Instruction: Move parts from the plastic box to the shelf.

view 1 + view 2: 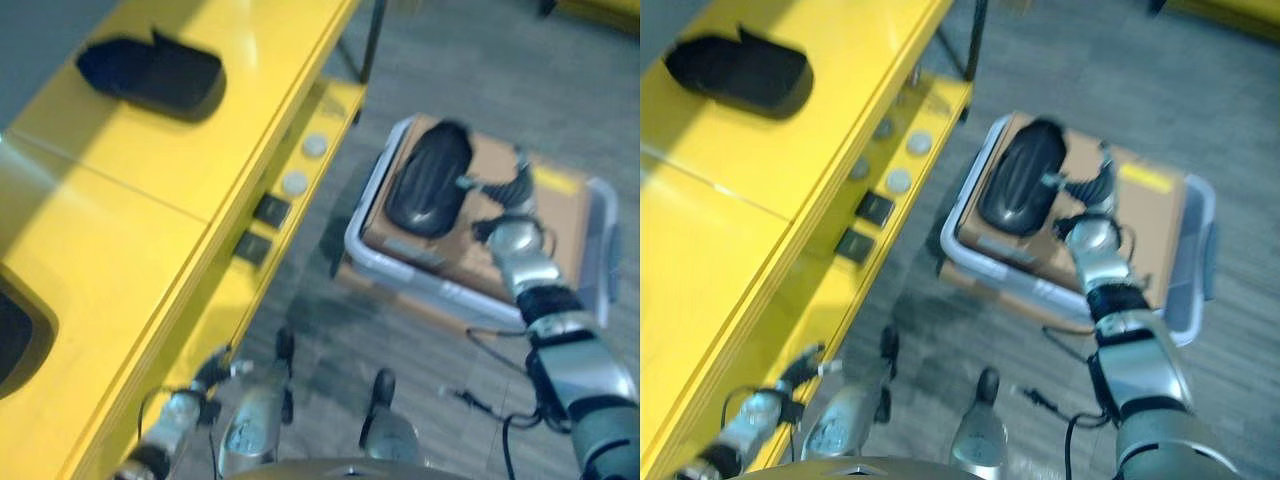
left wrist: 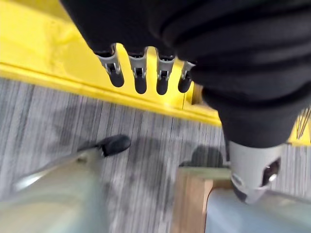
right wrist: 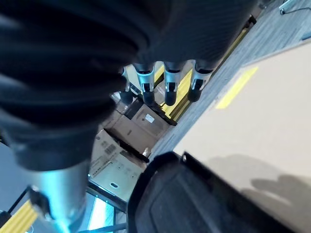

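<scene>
A grey plastic box (image 1: 420,285) stands on the carpet at the right, lined with brown cardboard (image 3: 262,145). A black oval part (image 1: 430,180) lies on the cardboard at the box's left end. My right hand (image 1: 503,192) hovers over the box just right of that part, fingers (image 3: 167,87) straight and holding nothing. The part's dark edge (image 3: 194,204) shows below them. On the yellow shelf (image 1: 180,170) at the left lies another black part (image 1: 150,72). My left hand (image 1: 212,374) hangs low beside the shelf's front edge, its fingers (image 2: 140,73) straight and empty.
A second dark part (image 1: 15,340) shows at the shelf's near left edge. The shelf's lower level holds round silver discs (image 1: 305,160) and small black squares (image 1: 262,225). Grey carpet (image 1: 330,320) lies between shelf and box.
</scene>
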Tool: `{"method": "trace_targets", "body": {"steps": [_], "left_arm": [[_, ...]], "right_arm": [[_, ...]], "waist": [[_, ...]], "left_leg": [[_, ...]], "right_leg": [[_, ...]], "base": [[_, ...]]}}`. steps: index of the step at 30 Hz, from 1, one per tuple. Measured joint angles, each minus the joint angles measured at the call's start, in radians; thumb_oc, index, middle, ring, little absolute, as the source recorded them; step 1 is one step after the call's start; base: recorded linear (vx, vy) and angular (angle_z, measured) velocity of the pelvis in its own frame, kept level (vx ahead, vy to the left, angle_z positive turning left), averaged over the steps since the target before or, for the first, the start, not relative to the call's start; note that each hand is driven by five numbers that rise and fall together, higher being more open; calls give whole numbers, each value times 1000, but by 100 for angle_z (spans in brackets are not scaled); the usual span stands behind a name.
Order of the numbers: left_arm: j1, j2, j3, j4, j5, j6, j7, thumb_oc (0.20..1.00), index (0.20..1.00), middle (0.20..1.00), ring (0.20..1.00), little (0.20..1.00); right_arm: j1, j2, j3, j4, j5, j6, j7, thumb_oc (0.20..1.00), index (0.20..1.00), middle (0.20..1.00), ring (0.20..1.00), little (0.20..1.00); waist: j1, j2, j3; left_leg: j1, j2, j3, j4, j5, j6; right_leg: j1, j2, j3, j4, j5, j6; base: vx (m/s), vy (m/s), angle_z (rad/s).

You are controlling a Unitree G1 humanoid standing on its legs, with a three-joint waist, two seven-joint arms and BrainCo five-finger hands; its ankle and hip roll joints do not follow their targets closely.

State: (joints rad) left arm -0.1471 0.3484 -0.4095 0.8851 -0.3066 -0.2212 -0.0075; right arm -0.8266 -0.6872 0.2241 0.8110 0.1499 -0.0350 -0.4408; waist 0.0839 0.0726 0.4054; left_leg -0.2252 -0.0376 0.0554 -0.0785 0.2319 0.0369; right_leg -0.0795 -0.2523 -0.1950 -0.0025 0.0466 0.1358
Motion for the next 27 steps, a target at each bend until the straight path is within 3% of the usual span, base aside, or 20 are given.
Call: {"method": "trace_targets", "body": {"steps": [3, 5, 7, 13, 20, 22, 23, 26, 27], "left_arm": [[-3, 3, 5, -32, -45, -20, 7, 1000, 1000, 1000, 1000, 1000], [10, 4, 6, -32, -64, -16, 9, 1000, 1000, 1000, 1000, 1000], [31, 2, -15, -38, -65, -17, 8, 1000, 1000, 1000, 1000, 1000], [45, -30, -33, -44, -89, -16, 4, 1000, 1000, 1000, 1000, 1000], [46, -33, -33, -53, -107, -17, 3, 1000, 1000, 1000, 1000, 1000], [46, -33, -33, -68, -125, -17, 2, 1000, 1000, 1000, 1000, 1000], [45, -33, -31, -85, -126, -17, 0, 1000, 1000, 1000, 1000, 1000], [46, -30, -28, -102, -143, -17, -1, 1000, 1000, 1000, 1000, 1000], [46, -29, -27, -110, -144, -17, -1, 1000, 1000, 1000, 1000, 1000]], "right_arm": [[-10, 11, 10, 17, -20, 0, -42, 1000, 1000, 1000, 1000, 1000], [-19, 11, 10, 33, -39, 1, -67, 1000, 1000, 1000, 1000, 1000], [-41, 9, 21, 42, -40, 9, -69, 1000, 1000, 1000, 1000, 1000], [-124, -21, 68, 134, -39, 63, -105, 1000, 1000, 1000, 1000, 1000], [-125, -33, 67, 146, -40, 68, -181, 1000, 1000, 1000, 1000, 1000], [-126, -34, 67, 146, -40, 93, -144, 1000, 1000, 1000, 1000, 1000], [-128, -34, 79, 149, -39, 141, -46, 1000, 1000, 1000, 1000, 1000], [-129, -39, 98, 149, -40, 184, 52, 1000, 1000, 1000, 1000, 1000], [-132, -48, 105, 149, -40, 192, 74, 432, 432, 432, 432, 432]], "waist": [[17, 36, 32], [27, 36, 45], [24, 38, 52], [18, 47, 77], [17, 61, 97], [16, 61, 97], [15, 61, 97], [14, 61, 97], [15, 61, 97]], "left_leg": [[3, -18, -1, 0, -11, 10], [3, -17, 0, 0, -13, 5], [4, -11, -1, 0, -9, -3], [-2, 20, -3, 0, -6, -21], [-19, 28, -5, 0, -3, -29], [-18, 29, -3, 0, -3, -29], [-18, 29, -1, 0, -3, -29], [-17, 31, 1, 0, -3, -29], [-16, 31, 0, 0, -3, -29]], "right_leg": [[15, -4, 15, -27, 5, 8], [25, -2, 15, -41, 27, 49], [25, 4, 17, -44, 30, 62], [23, 35, 17, -51, 33, 57], [6, 45, 17, -51, 30, 48], [3, 45, 18, -53, 30, 48], [2, 44, 20, -53, 30, 48], [2, 45, 19, -53, 31, 48], [3, 45, 19, -53, 31, 48]], "base": [[3, 117, 9], [0, 72, 0], [-2, 61, -5], [-1, 11, -5], [-1, 0, 0], [15, 16, 0], [35, -2, -5], [6, -37, -2], [-2, -54, 0]]}}
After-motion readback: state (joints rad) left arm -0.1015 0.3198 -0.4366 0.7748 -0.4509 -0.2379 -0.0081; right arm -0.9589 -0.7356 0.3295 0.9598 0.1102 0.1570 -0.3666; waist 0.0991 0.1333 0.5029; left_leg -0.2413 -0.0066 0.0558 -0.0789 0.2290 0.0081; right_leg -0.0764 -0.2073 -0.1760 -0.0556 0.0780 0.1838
